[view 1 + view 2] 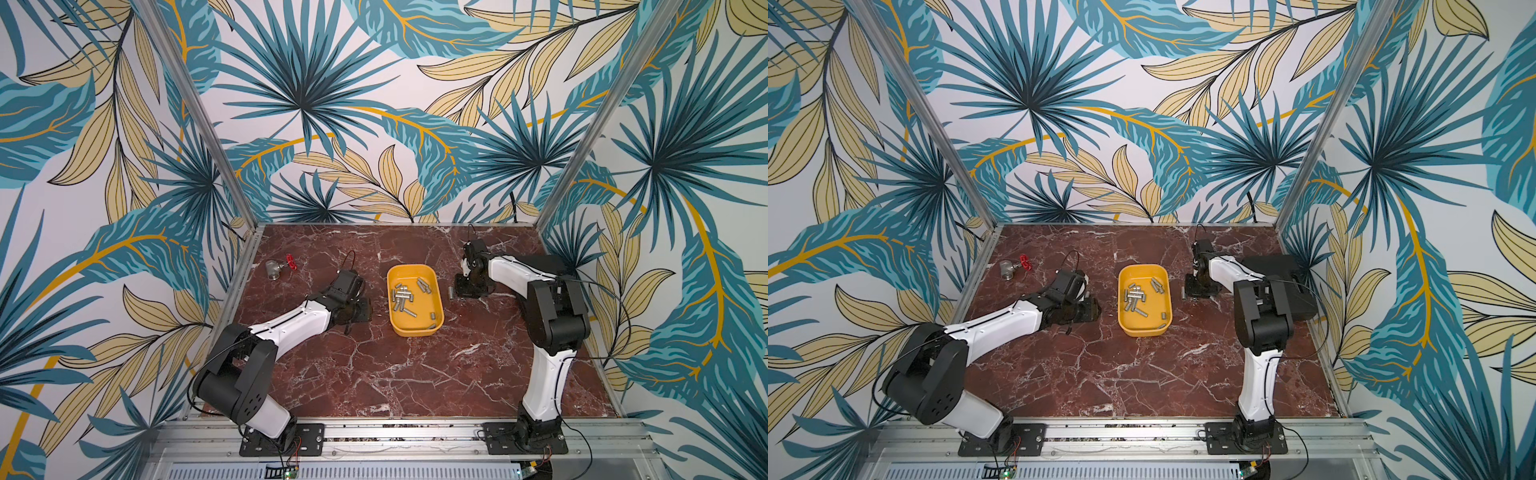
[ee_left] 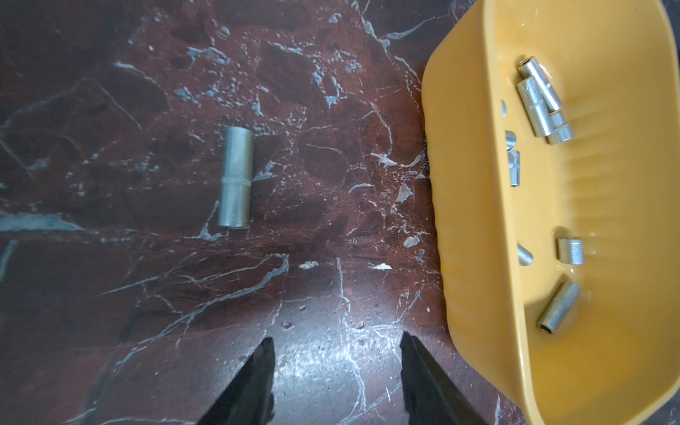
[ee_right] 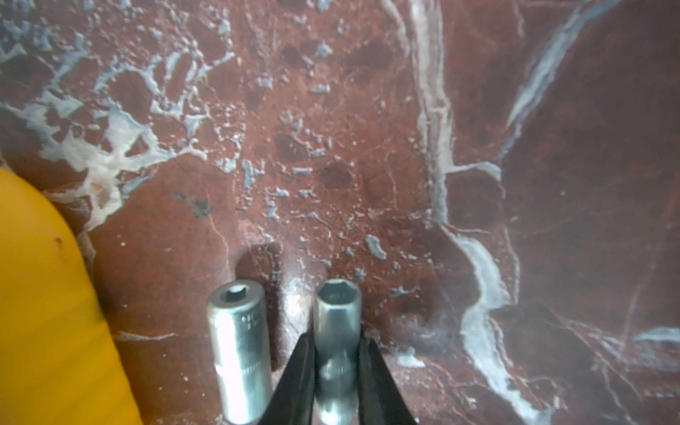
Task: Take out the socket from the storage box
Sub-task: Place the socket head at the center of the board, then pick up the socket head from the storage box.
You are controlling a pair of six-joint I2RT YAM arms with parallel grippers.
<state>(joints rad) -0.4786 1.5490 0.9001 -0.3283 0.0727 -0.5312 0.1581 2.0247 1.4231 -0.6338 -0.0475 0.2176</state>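
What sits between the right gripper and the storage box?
One loose socket lies on the marble there, beside the socket between the right gripper's fingers, apart from the yellow storage box. Right wrist view shows it best; a top view too.

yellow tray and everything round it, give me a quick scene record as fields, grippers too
tray: yellow tray, mid-table
in tray: loose sockets, several
right gripper: opening around a socket, outside the tray
beside it: second socket on the table, apart from the first one
left gripper: open, empty, beside the tray
near left gripper: third socket lying on the table
far left: valve with red handle
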